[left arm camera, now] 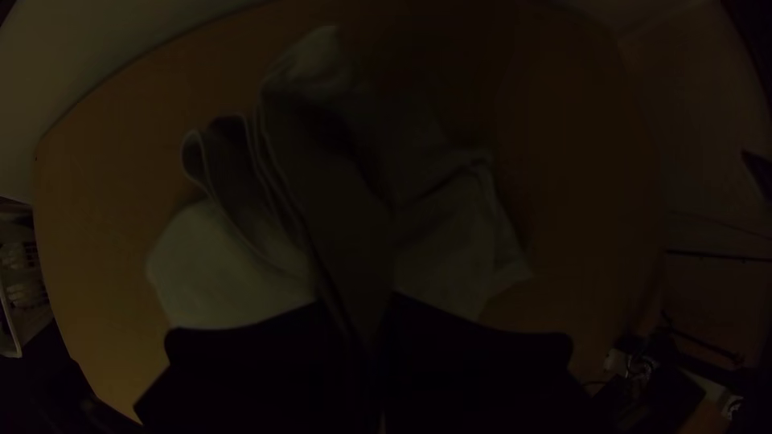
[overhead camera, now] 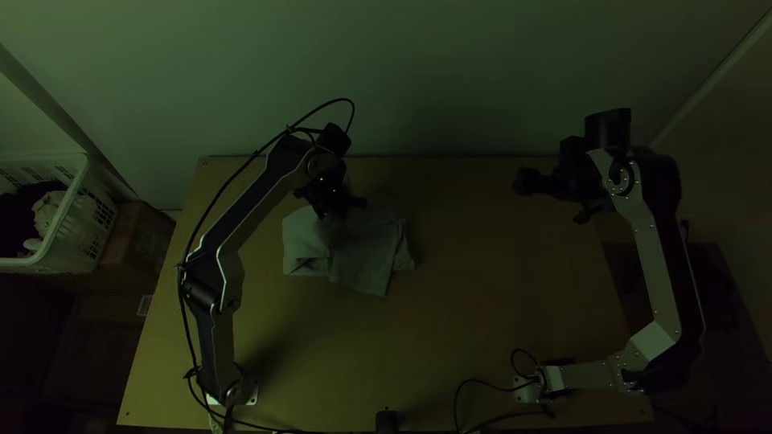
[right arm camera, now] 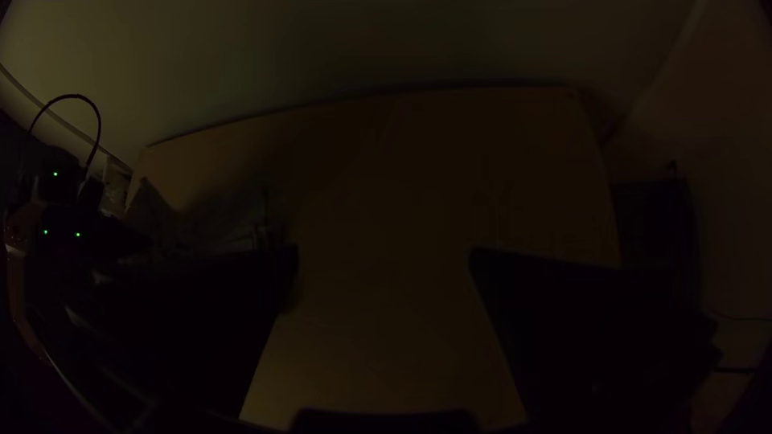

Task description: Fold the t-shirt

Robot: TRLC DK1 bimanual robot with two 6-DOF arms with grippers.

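Observation:
The grey t-shirt lies folded and bunched, left of the table's middle. At its far side is my left gripper, over the cloth. In the left wrist view, a raised, creased part of the t-shirt runs between the two fingers of my left gripper, which is shut on it. Far to the right of the cloth, above the table's right side, my right gripper is open. Bare table shows between the fingers of my right gripper; the t-shirt lies off beyond one finger.
A white basket holding cloths stands beyond the table's left edge, by a cardboard box. Behind the far edge rises a pale wall. Bare wooden table stretches right of the cloth. Black cables lie at the near edge.

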